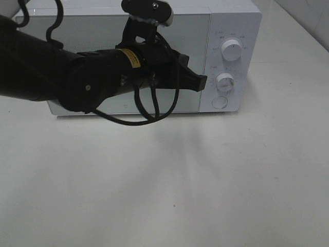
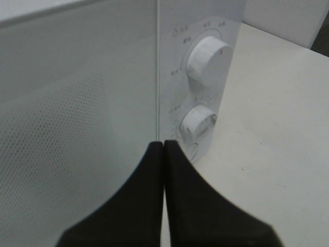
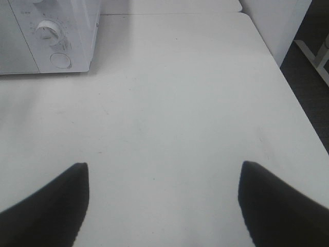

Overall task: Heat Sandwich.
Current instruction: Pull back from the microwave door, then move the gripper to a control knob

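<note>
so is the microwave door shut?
Shut. The door sits flush with the control panel; no gap shows between them in the high or left wrist view.

You are working at a robotics test bench set up like a kitchen counter. The kitchen part is the white countertop microwave oven with a grey glass door (image 1: 92,31). Its panel carries 2 controls to turn, a round white upper dial (image 1: 232,50) and a round white lower dial (image 1: 225,82), with 1 round white button (image 1: 219,102) under them. The left wrist view shows you fine dotted mesh in that door. The lab part is the plain matte white tabletop (image 1: 169,185) under the oven and the black jointed robot arm (image 1: 77,82) trailing loose black cables (image 1: 149,110) across it. Past the table edge, the right wrist view gives you a dark floor (image 3: 313,87) and a white metal frame leg (image 3: 316,51).
</note>
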`<state>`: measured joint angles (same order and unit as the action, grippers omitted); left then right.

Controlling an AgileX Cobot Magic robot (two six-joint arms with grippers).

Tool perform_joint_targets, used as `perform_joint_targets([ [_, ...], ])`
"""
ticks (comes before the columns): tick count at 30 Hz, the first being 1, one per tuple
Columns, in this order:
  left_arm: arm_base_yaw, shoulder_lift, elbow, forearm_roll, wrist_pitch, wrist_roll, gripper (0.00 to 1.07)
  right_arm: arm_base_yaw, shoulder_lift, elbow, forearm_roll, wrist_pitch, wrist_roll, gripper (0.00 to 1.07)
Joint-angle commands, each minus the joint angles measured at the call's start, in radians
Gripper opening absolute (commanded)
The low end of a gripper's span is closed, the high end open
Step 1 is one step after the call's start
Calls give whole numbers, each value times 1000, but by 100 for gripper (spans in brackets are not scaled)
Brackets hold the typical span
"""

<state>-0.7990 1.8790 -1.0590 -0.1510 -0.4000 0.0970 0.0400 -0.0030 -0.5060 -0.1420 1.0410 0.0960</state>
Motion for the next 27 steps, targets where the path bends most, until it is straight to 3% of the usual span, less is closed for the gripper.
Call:
perform_joint_targets([
  [1,-20,-63,61,-14,-2,1,0,-6,-28,2,1,-3,-8,76],
  [8,-27,-139,143,-16,134,-10,1,-6,-28,2,1,-3,-8,76],
  [11,-27,-190,159,-16,298,-10,21,-6,-28,2,1,-3,-8,76],
  [12,-27,-190,159,-16,298,-10,21,-6,-28,2,1,-3,-8,76],
  [13,-27,-219,159,-16,386,-10,30,-6,-28,2,1,-3,-8,76],
  [14,-27,-232,159,-17,420,-10,58,-6,-28,2,1,-3,-8,76],
  [15,-27,-243,159,-21,452,-10,73,-6,-28,2,1,-3,-8,76],
  [16,-27,-254,159,-24,480,-10,87,-6,-28,2,1,-3,-8,76],
  [17,-27,-254,159,-24,480,-10,87,-6,-28,2,1,-3,-8,76],
  [18,-27,-279,159,-24,535,-10,103,-6,-28,2,1,-3,-8,76],
  [27,-18,-404,159,-22,811,-7,104,-6,-28,2,1,-3,-8,76],
])
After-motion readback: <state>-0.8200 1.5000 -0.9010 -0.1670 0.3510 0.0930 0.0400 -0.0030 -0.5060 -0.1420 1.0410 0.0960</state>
